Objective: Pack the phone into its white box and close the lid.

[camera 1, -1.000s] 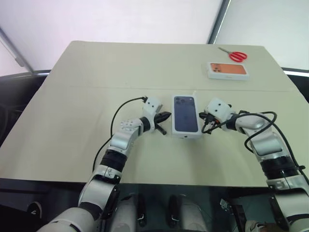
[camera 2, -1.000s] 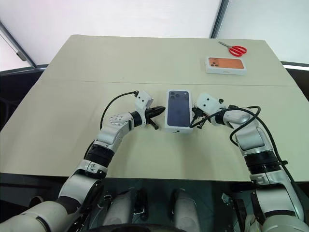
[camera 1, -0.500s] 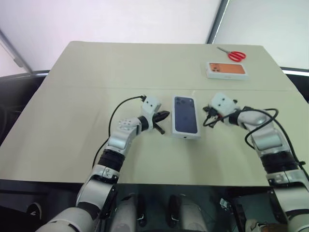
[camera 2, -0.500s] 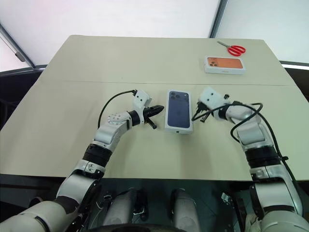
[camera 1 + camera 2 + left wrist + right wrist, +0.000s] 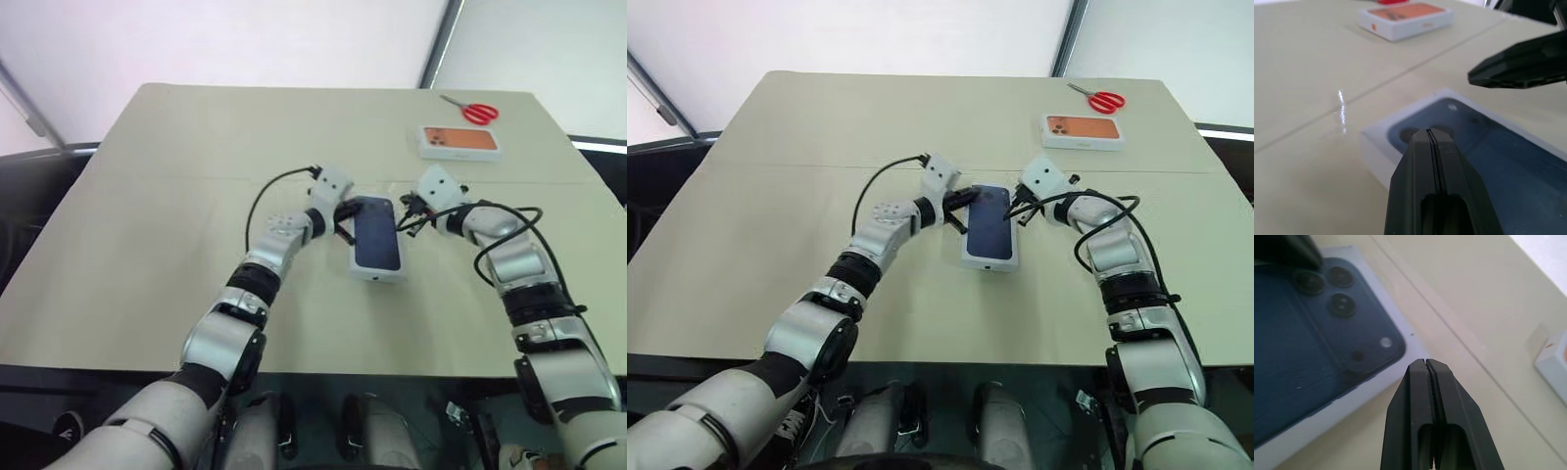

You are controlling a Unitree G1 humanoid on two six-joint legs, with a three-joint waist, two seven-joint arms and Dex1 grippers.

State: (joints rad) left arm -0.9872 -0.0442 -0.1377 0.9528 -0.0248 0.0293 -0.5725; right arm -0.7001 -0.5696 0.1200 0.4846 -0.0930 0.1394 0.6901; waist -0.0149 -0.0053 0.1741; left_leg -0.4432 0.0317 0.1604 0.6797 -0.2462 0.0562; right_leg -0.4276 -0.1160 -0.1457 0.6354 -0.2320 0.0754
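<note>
The white box (image 5: 378, 275) lies in the middle of the table with the lid (image 5: 377, 238) on it, the dark blue phone picture facing up. The phone itself is hidden. My left gripper (image 5: 345, 211) is shut, with its tip over the lid's far left corner, above the printed camera cluster (image 5: 1415, 133). My right gripper (image 5: 402, 224) is also shut and holds nothing, its tip just off the far right corner of the box (image 5: 1347, 396). I cannot tell whether either tip touches the lid.
A white box with an orange phone picture (image 5: 460, 142) lies at the far right of the table, with red-handled scissors (image 5: 473, 111) just behind it. A seam runs across the tabletop (image 5: 176, 176) behind the box.
Both arms have reached forward. The left gripper went from the box's left side to its far left corner. The right gripper moved up along the right side to the far right corner.
</note>
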